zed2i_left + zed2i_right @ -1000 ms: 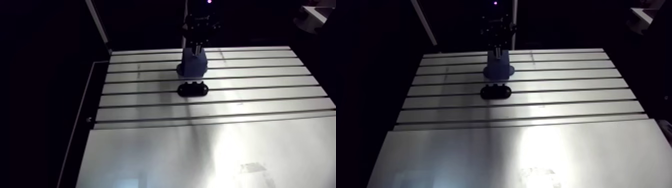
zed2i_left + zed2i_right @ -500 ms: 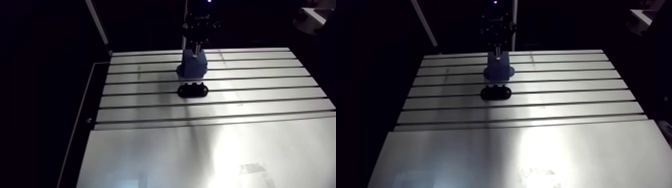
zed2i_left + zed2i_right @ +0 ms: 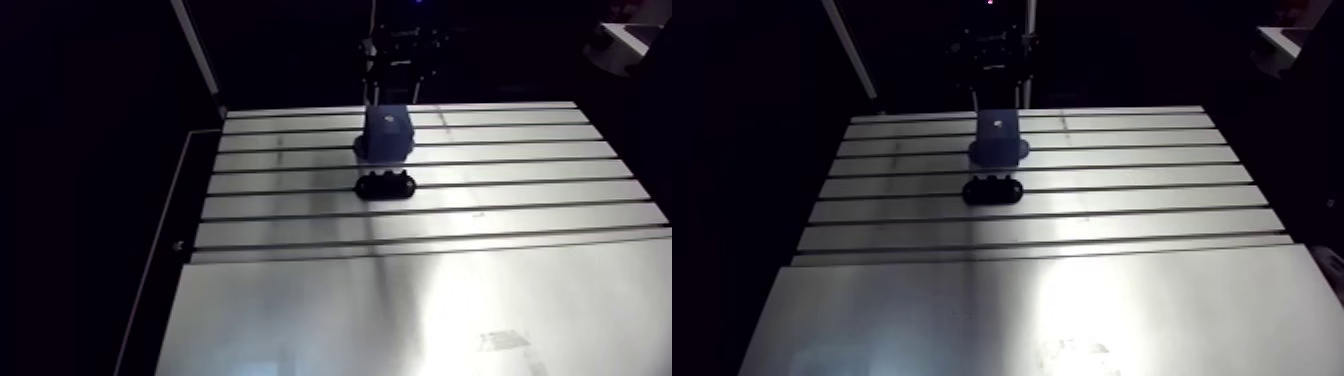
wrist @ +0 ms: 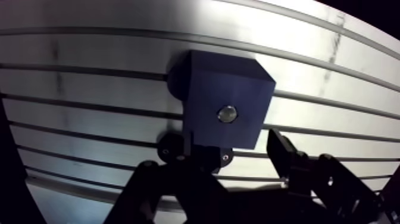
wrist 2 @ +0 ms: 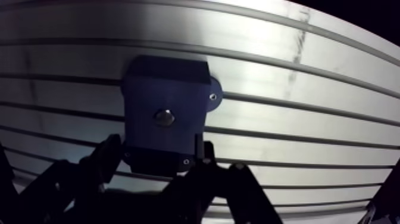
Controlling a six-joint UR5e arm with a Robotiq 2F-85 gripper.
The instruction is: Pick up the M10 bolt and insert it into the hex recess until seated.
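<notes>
The small silvery M10 bolt (image 4: 227, 113) sits end-up in the top of the dark-blue plastic block (image 4: 238, 80) on the slotted aluminium surface (image 4: 89, 53) (seemingly seated already), straight below the black gripper (image 4: 217, 158), whose fingers (image 4: 286, 156) stand apart, holding nothing

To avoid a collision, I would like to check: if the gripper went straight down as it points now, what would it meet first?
Most likely the top of the blue block, near the bolt head seated in it; depth is hard to judge.
</notes>
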